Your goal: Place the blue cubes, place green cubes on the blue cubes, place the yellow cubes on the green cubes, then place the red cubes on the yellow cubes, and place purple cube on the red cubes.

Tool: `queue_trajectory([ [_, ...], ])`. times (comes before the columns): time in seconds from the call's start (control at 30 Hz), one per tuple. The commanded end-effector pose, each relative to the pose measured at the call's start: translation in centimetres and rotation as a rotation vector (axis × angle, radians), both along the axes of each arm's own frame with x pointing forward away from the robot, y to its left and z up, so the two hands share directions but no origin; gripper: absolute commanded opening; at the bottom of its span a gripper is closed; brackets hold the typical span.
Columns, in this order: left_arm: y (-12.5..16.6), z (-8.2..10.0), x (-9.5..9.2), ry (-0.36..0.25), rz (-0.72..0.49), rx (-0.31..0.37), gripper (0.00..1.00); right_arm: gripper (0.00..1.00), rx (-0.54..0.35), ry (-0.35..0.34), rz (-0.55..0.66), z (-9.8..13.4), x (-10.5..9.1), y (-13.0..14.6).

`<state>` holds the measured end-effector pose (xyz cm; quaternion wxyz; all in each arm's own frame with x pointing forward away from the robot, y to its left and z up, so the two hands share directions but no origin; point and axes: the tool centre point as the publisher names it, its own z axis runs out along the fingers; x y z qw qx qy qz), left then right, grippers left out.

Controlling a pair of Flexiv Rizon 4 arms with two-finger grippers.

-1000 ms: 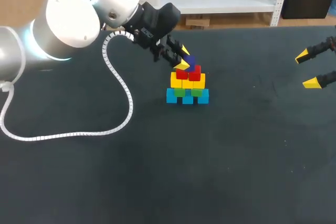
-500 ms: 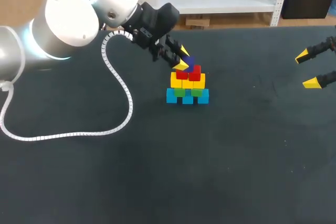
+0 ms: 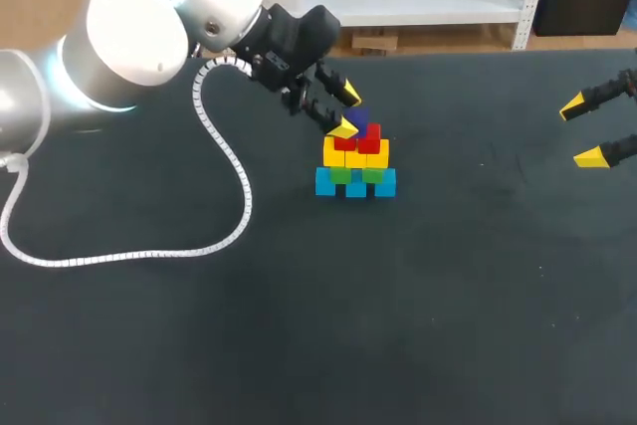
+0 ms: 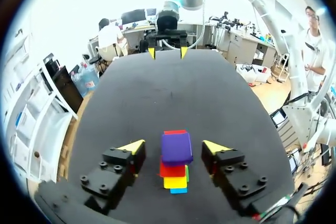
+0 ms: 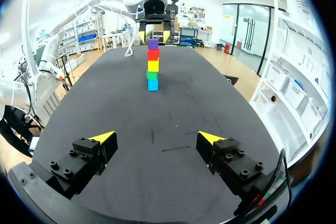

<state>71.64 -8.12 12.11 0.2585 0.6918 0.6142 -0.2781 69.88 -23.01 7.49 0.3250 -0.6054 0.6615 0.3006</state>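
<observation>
**Stack of cubes, seen from the head and wrist views.** The purple cube [image 3: 359,118] sits at the top of the stack [image 3: 355,158], resting on the red cubes [image 3: 356,138]. Below these come a row of yellow cubes [image 3: 356,155], then the green cubes [image 3: 341,175], then the blue cubes [image 3: 356,186] on the dark table [image 3: 448,296]. The stack stands upright on the table's far half. The cubes are plain, strongly coloured and flat-faced. From the right wrist the layers line up as one narrow column.

The left gripper [image 3: 346,111] brackets the top of the stack, with one yellow-tipped finger on each side of the purple cube at its height. In the left wrist view a strip of dark table shows between each fingertip and the cube, so the fingers are released and touch nothing. In the head view the nearer fingertip [image 3: 343,128] overlaps the purple cube's edge and part of a red cube. The left arm [image 3: 139,37] comes in from its own side, and its black wrist covers the table behind and to the left of the stack. A white coiled cable [image 3: 229,161] hangs from the arm and loops on the table on that same side, apart from the stack.

The right gripper [image 3: 584,131] hangs well apart from the stack on the opposite side, with its fingers spread wide over bare table.
</observation>
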Motion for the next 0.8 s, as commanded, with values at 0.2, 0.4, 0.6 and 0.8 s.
queue_trajectory([
  [0.2, 4.5, 4.3, -1.0, -0.05, -0.008, -0.084, 1.0, 1.0, 0.001, -0.001, 0.0, 0.0, 0.0, 0.0],
  [0.4, 9.4, 4.8, -1.6, -0.052, -0.009, -0.035, 1.0, 1.0, 0.001, -0.001, 0.0, 0.0, 0.0, 0.0],
  [0.6, 13.4, 5.1, -1.4, -0.045, 0.093, 0.043, 1.0, 1.0, 0.001, -0.001, 0.0, 0.0, 0.0, 0.0],
  [0.8, 15.4, 4.7, -1.1, 0.002, 0.206, 0.015, 1.0, 1.0, 0.001, -0.001, 0.0, 0.0, 0.0, 0.0],
])
